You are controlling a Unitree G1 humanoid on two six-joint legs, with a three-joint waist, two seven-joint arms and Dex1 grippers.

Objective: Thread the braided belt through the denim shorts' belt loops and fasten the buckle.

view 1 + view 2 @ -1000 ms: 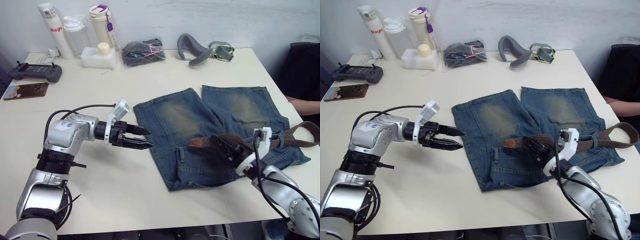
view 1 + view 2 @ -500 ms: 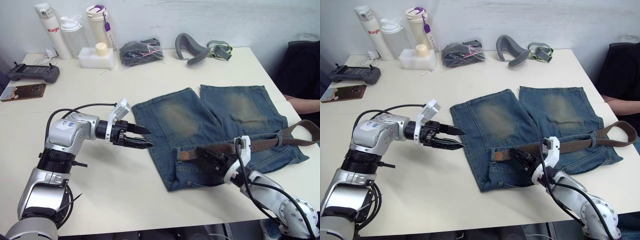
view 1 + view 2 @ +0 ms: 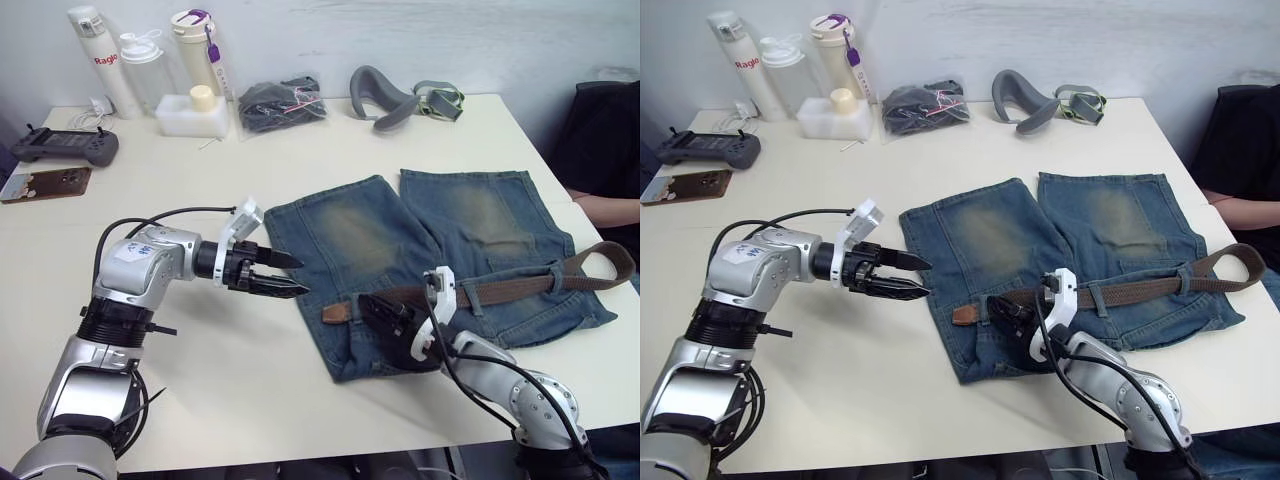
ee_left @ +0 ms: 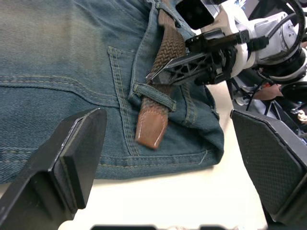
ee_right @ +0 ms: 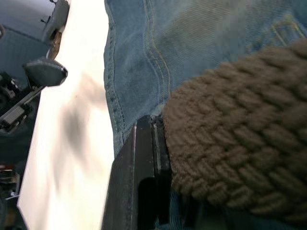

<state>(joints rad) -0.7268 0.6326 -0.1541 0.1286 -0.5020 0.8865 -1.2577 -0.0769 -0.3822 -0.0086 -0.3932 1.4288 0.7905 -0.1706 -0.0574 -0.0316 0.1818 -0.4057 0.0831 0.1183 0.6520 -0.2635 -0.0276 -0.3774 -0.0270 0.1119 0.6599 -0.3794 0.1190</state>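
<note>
The denim shorts (image 3: 400, 235) lie flat on the table, waistband toward me. The braided belt (image 3: 510, 287) runs along the waistband, and its far end curls off the shorts at the right (image 3: 605, 262). The belt's tan tip (image 4: 151, 128) sticks out from under a belt loop (image 4: 154, 96) near the shorts' left side. My right gripper (image 3: 368, 305) is shut on the braided strap just behind that loop. The right wrist view shows the weave (image 5: 240, 158) pressed against a black finger (image 5: 144, 182). My left gripper (image 3: 288, 281) hovers open just left of the shorts, pointing at them.
Along the back edge stand bottles (image 3: 95, 60), a white box (image 3: 192, 112), a clear bag with a dark bundle (image 3: 283, 100) and a grey padded strap (image 3: 385, 95). A controller (image 3: 70, 145) and a phone (image 3: 45, 183) lie far left. A person's arm (image 3: 605, 207) rests at the right edge.
My right gripper has moved left along the waistband with the belt, drawing the tan tip leftward and under a belt loop. The left arm has stayed where it was.
</note>
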